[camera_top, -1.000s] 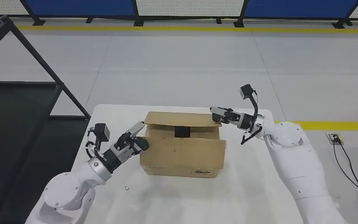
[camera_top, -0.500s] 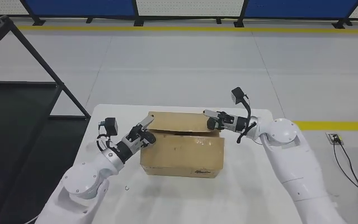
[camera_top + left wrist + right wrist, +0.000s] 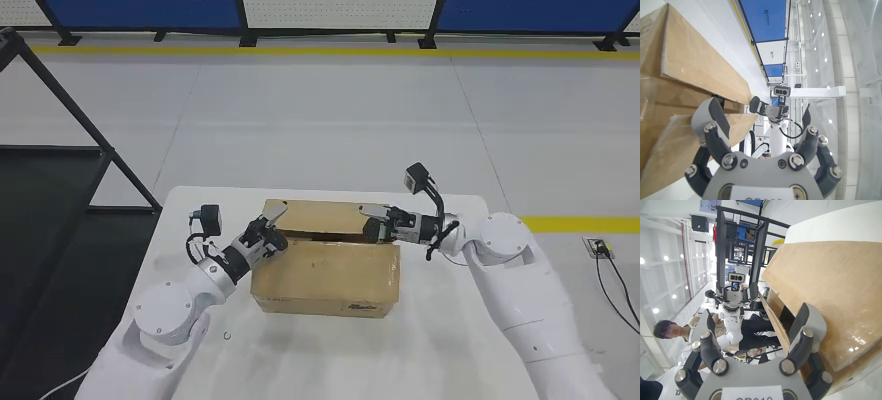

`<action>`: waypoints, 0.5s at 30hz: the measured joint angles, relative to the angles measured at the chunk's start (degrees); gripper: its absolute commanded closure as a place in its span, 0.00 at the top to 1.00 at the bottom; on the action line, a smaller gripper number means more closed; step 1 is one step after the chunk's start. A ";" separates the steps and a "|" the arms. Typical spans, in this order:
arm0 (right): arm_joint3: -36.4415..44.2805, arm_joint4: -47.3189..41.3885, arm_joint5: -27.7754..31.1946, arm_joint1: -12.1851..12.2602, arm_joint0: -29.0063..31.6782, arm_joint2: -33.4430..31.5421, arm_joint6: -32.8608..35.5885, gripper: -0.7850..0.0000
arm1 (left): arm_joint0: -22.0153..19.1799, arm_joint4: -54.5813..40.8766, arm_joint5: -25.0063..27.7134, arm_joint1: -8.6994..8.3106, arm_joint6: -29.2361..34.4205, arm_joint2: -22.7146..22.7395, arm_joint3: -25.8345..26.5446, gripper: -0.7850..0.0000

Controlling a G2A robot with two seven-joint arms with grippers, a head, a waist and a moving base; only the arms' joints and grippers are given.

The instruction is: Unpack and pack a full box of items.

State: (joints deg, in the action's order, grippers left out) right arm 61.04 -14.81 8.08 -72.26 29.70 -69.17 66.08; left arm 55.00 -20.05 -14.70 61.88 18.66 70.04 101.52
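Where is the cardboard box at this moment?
In the top view the cardboard box sits centred on the white table, the left gripper at its left end and the right gripper at its far right corner.

Plain brown cardboard box [image 3: 325, 270], white table [image 3: 450, 340]

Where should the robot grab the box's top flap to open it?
Grip the far flap by its free long edge at the middle seam, coming from a short end of the box. It lies thin and nearly flat, with a dark gap showing under that edge.
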 measured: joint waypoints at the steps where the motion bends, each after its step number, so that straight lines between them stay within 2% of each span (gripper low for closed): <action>1: 0.14 0.00 -0.11 0.08 0.14 -0.04 0.00 1.00 | -0.11 0.15 0.06 0.09 -0.14 -0.19 -0.17 1.00; 4: 0.77 0.08 -0.39 0.26 0.66 -0.34 -1.24 1.00 | -0.45 0.33 0.09 0.33 -0.36 -0.64 -0.45 1.00; 9: 3.55 -1.85 2.69 0.60 2.70 -1.88 -3.86 1.00 | -0.86 0.82 -0.31 0.68 -0.73 -1.31 -0.83 1.00; 15: 5.69 -5.17 1.10 0.97 4.35 -2.40 -1.51 1.00 | -1.43 1.19 -0.71 1.09 -1.13 -1.72 -1.53 1.00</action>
State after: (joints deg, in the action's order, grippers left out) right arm 66.73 -19.98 9.18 -71.29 34.05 -71.57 64.57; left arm 53.57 -18.86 -15.41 62.96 17.53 68.32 99.99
